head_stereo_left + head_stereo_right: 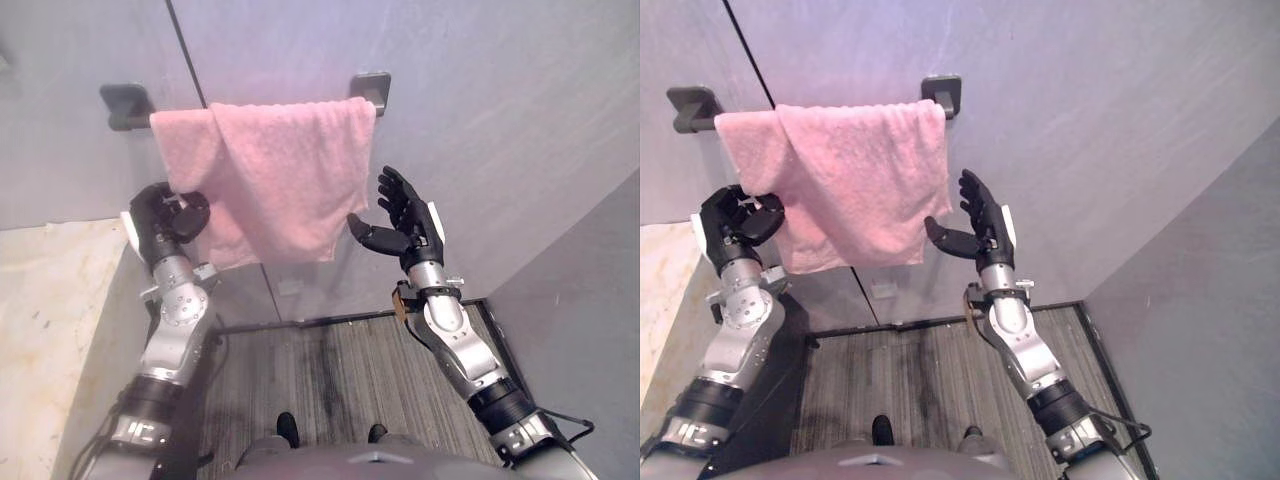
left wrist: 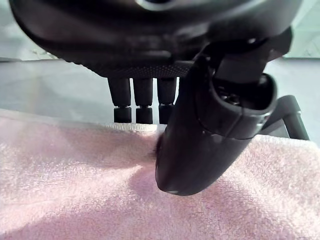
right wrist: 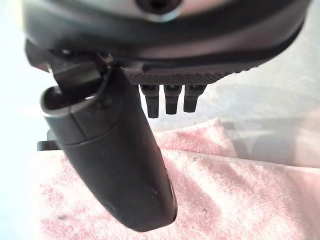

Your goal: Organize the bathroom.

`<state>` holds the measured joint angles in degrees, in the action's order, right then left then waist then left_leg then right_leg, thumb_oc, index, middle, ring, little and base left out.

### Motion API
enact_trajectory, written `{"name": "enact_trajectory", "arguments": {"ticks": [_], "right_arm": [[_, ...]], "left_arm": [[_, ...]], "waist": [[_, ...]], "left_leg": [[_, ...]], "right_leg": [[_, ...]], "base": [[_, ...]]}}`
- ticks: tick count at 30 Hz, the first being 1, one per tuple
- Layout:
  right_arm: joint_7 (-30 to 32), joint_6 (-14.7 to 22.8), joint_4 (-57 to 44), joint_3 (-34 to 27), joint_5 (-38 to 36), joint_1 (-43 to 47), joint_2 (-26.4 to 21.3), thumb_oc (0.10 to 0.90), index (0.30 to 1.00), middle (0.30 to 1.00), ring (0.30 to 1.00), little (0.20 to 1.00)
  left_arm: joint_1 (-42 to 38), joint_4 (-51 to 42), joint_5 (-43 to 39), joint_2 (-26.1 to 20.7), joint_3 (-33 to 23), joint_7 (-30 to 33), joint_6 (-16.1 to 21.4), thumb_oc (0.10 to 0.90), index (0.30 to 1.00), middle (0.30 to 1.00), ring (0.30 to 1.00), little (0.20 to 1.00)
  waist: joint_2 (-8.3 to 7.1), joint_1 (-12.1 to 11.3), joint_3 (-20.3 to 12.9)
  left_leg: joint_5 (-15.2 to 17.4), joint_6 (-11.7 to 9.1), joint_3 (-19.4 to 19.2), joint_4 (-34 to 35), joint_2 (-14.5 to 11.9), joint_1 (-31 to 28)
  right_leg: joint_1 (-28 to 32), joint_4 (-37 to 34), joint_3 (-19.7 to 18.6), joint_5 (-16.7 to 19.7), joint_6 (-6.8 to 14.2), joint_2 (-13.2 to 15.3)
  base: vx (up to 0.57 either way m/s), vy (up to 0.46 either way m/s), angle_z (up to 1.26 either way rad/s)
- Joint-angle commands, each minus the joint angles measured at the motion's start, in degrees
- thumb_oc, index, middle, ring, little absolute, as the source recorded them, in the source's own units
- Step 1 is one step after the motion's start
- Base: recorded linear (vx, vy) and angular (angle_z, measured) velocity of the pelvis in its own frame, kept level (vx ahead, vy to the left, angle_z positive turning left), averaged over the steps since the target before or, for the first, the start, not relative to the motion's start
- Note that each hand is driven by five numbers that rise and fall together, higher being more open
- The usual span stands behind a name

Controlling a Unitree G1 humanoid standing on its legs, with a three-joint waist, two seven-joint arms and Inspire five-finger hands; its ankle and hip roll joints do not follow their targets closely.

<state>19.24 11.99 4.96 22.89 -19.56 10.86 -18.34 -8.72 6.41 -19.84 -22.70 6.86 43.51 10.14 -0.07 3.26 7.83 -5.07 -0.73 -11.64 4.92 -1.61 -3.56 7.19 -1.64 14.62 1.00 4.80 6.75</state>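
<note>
Straightening the pink terry towel (image 1: 268, 180) on the dark wall rail (image 1: 125, 120): left hand (image 1: 168, 215) pinches its edge, while the right hand (image 1: 405, 220), fingers spread, must next grasp the opposite edge.

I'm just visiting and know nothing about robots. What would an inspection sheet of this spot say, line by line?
Surface: grey wall with a dark towel bar fixed to it; striped floor mat below.
Job's things: pink towel draped over the bar, bunched and uneven, with one layer folded over another.
Clutter: nothing seen.
Hands: left hand at the towel's lower left edge, thumb pressed onto the cloth, whether it grips is unclear; right hand open, fingers spread, just beside the towel's right edge, holding nothing.
Cables: nothing seen on the bar or towel.
Surroundings: pale speckled surface at the left, a second grey wall at the right.
</note>
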Motion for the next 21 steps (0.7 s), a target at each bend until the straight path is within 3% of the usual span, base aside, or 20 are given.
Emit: {"name": "enact_trajectory", "arguments": {"ticks": [1, 21], "right_arm": [[0.62, 7.81, -2.24, -0.71, 1.57, 3.80, -0.22, 0.800, 0.900, 0.900, 0.900, 0.900], [0.59, 8.39, -2.50, -0.74, 0.27, 2.53, -0.47, 0.800, 0.900, 0.900, 0.900, 0.900]], "left_arm": [[-4.91, -0.29, 5.01, -1.12, -2.02, 2.60, 7.31, 0.400, 0.300, 0.300, 0.300, 0.300], [-4.59, -1.40, 8.73, 0.15, -1.89, 8.07, 7.40, 0.400, 0.300, 0.300, 0.300, 0.300]], "waist": [[0.98, -0.93, -3.56], [0.21, -0.90, -3.21]], "left_leg": [[6.53, 2.62, -1.67, 0.08, 2.63, -4.45], [6.48, 2.54, -1.72, 0.08, 2.46, -4.44]], "right_leg": [[-3.51, 9.94, 2.49, -5.66, 2.85, -1.75], [-3.23, 9.22, 2.53, -5.11, 2.95, -1.64]], "base": [[0.00, 0.000, 0.00], [0.00, 0.000, 0.00]]}}
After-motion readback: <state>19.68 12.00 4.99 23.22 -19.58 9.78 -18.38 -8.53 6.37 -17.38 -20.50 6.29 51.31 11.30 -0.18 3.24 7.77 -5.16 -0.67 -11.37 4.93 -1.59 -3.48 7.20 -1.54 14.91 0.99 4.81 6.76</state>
